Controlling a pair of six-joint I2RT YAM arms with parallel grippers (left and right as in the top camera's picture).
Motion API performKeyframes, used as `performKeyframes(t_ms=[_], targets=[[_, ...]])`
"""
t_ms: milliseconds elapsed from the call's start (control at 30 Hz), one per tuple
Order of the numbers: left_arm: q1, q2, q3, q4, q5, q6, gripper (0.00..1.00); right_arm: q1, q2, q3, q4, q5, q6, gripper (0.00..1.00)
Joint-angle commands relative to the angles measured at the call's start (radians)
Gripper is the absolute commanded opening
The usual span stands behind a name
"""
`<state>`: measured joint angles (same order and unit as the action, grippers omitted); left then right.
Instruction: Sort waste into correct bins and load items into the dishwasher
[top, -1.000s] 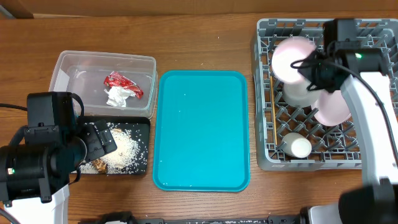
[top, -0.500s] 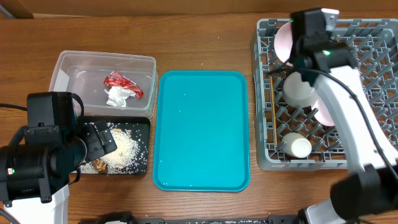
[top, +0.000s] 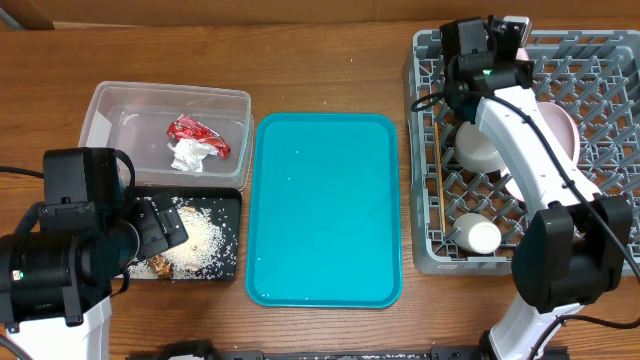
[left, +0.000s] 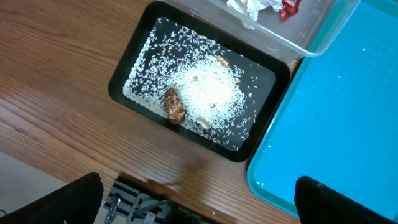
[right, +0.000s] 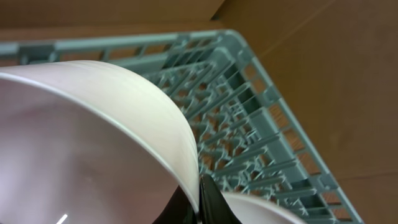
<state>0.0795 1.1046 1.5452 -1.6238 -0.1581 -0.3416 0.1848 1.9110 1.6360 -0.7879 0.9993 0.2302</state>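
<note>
Nearly done, I judge: red wrapper (top: 197, 130) and tissue (top: 188, 156) lie in the clear tub (top: 100, 105), rice (left: 208, 96) in the black tray (left: 124, 81), a white bowl (top: 478, 145) and chopsticks (top: 438, 165) in the dish rack (top: 610, 45), where the right claw (right: 198, 202) pinches the plate (right: 93, 137) by its rim, not yet released, while the left claw (left: 199, 202) gapes wide, holding nothing.

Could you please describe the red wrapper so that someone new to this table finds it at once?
Find the big teal tray in the middle. Left of it stands a clear plastic tub. Inside lies the red wrapper, the only red thing there, beside a crumpled white tissue.
</note>
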Motion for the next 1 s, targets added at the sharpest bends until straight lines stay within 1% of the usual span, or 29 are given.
performKeyframes(t_ms=[0,133,233,367,533,700,800,967], targets=[[0.006,0.002,-0.002,0.002,-0.006,-0.014,1.00,0.002,0.011,0.005,0.027,0.108,0.001,0.04],[0.006,0.002,-0.002,0.002,-0.006,-0.014,1.00,-0.012,0.045,0.005,0.040,0.125,0.001,0.04],[0.006,0.002,-0.002,0.002,-0.006,-0.014,1.00,-0.012,0.080,0.005,0.052,0.176,-0.005,0.04],[0.006,0.002,-0.002,0.002,-0.006,-0.014,1.00,-0.012,0.121,0.005,0.100,0.205,-0.081,0.04],[0.006,0.002,-0.002,0.002,-0.006,-0.014,1.00,-0.010,0.144,0.005,0.148,0.216,-0.131,0.04],[0.006,0.002,-0.002,0.002,-0.006,-0.014,1.00,0.011,0.161,0.004,0.122,0.211,-0.130,0.04],[0.006,0.002,-0.002,0.002,-0.006,-0.014,1.00,0.041,0.162,0.004,0.113,0.172,-0.130,0.04],[0.006,0.002,-0.002,0.002,-0.006,-0.014,1.00,0.085,0.162,0.004,0.109,0.167,-0.130,0.08]])
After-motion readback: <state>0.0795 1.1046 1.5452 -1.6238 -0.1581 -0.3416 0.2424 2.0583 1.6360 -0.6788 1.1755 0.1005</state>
